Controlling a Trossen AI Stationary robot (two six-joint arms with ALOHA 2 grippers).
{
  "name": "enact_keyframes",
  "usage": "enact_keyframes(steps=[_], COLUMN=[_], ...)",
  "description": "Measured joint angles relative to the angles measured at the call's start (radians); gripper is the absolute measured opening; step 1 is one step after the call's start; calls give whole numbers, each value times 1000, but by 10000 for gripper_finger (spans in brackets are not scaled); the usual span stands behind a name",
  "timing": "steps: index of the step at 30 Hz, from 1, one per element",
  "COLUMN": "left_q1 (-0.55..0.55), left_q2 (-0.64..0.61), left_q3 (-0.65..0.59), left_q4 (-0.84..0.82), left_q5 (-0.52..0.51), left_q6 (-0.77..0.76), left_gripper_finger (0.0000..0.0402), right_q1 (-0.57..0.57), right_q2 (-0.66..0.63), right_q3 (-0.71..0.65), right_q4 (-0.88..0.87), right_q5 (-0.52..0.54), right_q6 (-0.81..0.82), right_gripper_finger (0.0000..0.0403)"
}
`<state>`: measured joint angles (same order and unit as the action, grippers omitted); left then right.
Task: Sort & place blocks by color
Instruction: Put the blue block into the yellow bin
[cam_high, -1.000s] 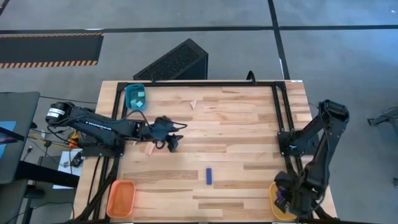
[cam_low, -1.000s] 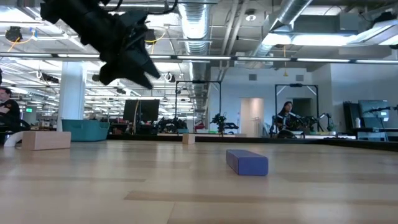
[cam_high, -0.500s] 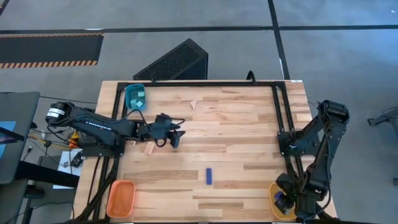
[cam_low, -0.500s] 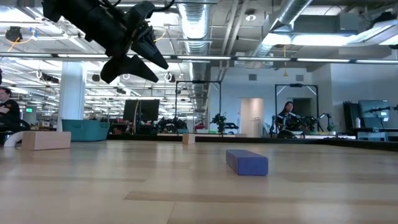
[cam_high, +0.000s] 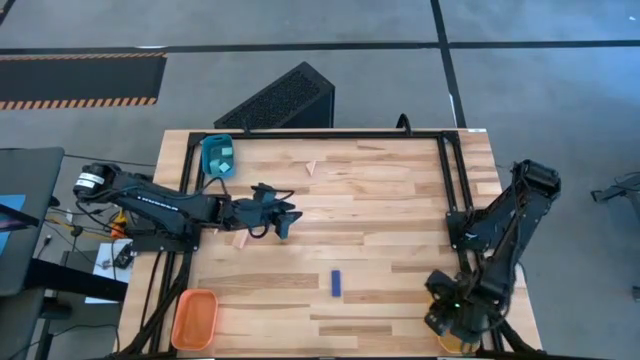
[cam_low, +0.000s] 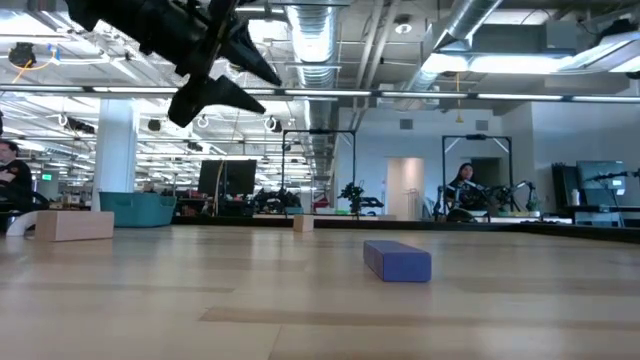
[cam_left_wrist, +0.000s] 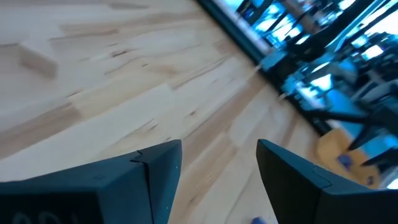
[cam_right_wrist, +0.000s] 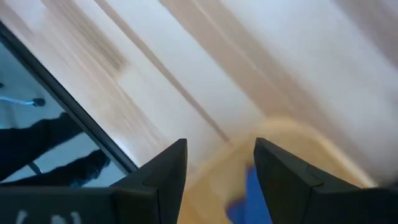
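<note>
Jaws on both grippers stand parted and empty, the right gripper (cam_right_wrist: 216, 180) over a yellow tray (cam_right_wrist: 292, 134) holding a blue block, while one dark blue bar (cam_high: 337, 283) and pale wood pieces (cam_high: 310, 167) remain unsorted on the bench (cam_high: 380, 200)

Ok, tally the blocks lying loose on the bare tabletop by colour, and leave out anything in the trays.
Dark blue bar: 1
Pale wood pieces: 2
Total: 3
</note>
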<state>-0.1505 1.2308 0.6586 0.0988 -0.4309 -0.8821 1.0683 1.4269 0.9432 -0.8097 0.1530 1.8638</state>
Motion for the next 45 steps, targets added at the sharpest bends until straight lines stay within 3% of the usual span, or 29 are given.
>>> enact_keyframes(steps=[7,10,14,17,21,25,31,39,45], left_q1=[-14,-33,-73,-104,-155,-212,-296,-386,-438], left_q2=[0,0,0,0,0,0,0,-1,-1], left_q3=[0,0,0,0,0,0,0,1,1], left_q4=[89,96,104,104,111,105,86,-42,-155], left_q5=[7,9,16,28,66,63,-9,-140,-160], left_q6=[5,11,56,86,103,85,62,-104,-202], left_gripper_finger=[194,194,194,194,194,194,194,194,194], right_q1=[-187,-275,-398,-495,-624,-697,-737,-761,-763], right_q2=[0,0,24,61,147,265,444,639,743], right_q3=[1,1,2,2,31,130,327,545,634], right_q4=[156,264,416,577,703,571,342,120,-13], right_q5=[221,249,242,166,-58,-171,-180,-221,-230], right_q6=[-436,-739,-1267,-1651,-1875,-2110,-2407,-2631,-2699], right_gripper_finger=[207,210,212,210,204,201,206,202,183])
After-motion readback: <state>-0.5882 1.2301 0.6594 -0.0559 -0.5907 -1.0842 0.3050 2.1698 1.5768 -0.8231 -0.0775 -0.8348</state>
